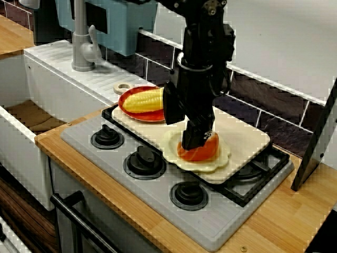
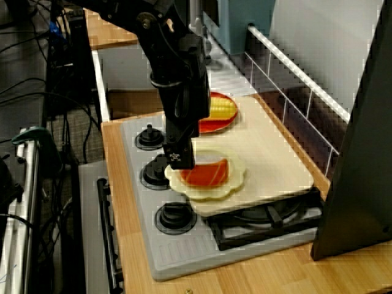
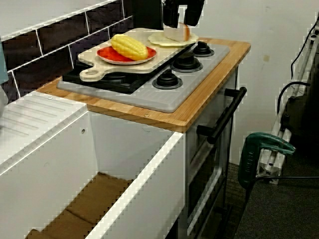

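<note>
My black gripper (image 1: 197, 138) reaches down onto an orange-red slice (image 1: 204, 152) lying on a cream flower-shaped plate (image 1: 213, 166). The plate rests on a pale cutting board (image 1: 247, 138) laid over the toy stove (image 1: 100, 158). In the view from the stove's right end, the gripper (image 2: 179, 158) meets the left end of the slice (image 2: 208, 173). From the sink side, the fingers (image 3: 170, 17) stand either side of the slice (image 3: 185, 34), which still touches the plate. Whether they press on it is unclear.
A red plate (image 1: 131, 112) with a corn cob (image 1: 143, 100) sits on the board's far-left corner, close behind the arm. Three burner knobs (image 1: 143, 161) line the stove front. A grey tap (image 1: 81, 47) and sink (image 1: 31, 116) lie left; a dark panel (image 1: 316, 142) leans right.
</note>
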{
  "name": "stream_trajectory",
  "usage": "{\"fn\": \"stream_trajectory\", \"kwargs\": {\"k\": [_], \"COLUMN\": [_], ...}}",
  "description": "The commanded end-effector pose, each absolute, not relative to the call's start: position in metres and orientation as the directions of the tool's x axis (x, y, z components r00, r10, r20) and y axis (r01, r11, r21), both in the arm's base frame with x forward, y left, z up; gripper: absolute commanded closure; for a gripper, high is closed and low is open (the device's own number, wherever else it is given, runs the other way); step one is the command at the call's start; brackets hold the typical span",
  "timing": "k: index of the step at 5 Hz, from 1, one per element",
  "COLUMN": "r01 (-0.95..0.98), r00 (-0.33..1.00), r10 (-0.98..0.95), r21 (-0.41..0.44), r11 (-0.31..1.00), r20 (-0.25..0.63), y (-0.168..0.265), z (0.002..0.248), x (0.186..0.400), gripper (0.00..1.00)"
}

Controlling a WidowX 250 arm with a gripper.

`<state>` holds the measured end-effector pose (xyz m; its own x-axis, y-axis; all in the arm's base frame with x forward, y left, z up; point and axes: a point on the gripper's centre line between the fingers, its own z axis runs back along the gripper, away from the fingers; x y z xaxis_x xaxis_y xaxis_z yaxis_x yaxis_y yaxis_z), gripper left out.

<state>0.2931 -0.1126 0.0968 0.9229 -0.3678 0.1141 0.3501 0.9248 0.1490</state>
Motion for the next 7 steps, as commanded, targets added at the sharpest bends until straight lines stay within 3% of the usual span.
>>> {"fn": "stream_trajectory", "kwargs": {"k": [1,2,3,5,7], "r01": [0.308,0.331,0.338,0.318,0.277], "r00": [0.919,0.914,0.908,0.910,0.917], "r10": [-0.330,-0.349,-0.366,-0.356,-0.329], "r21": [0.130,0.117,0.159,0.193,0.231], "r11": [0.943,0.936,0.928,0.928,0.933], "r20": [0.215,0.205,0.203,0.211,0.228], "y": [-0.098,-0.083,-0.074,-0.045,-0.024], "z": [0.138,0.143,0.141,0.120,0.118], "x": [0.293,0.292,0.294,0.317,0.328], "gripper": [0.00,0.00,0.00,0.00,0.00]}}
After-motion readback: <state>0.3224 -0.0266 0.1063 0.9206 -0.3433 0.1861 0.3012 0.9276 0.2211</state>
